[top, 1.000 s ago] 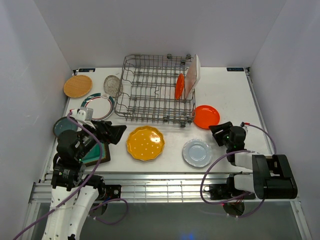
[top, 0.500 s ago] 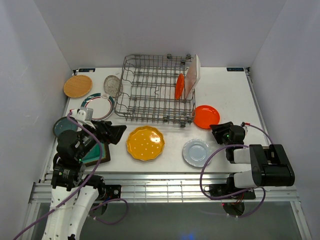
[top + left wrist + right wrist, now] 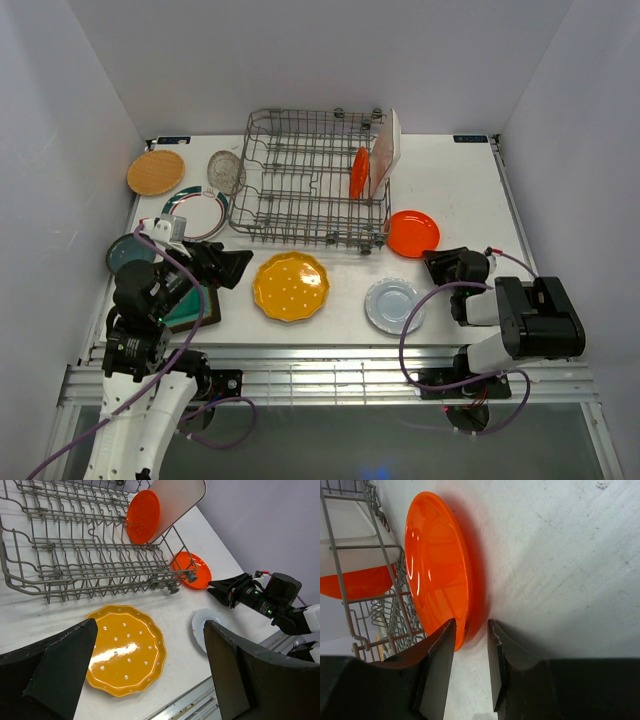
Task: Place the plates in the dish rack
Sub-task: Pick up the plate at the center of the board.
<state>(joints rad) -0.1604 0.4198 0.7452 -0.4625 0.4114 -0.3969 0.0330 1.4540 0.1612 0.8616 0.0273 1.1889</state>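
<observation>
The grey wire dish rack holds an upright orange plate and a white rectangular plate. An orange-red plate lies flat to the right of the rack. My right gripper is low on the table at its near rim. In the right wrist view the gripper is slightly open, and the plate's edge is just ahead of the left fingertip. My left gripper is open and empty above the square teal plate, beside the yellow scalloped plate.
A pale grey plate lies near the front. A wooden plate, a clear glass plate, a white green-rimmed plate and a dark teal plate lie at the left. White walls close in three sides.
The right arm's rear links have swung left and folded closer in. Its gripper tips stay at the orange-red plate's rim. The left arm has not moved.
</observation>
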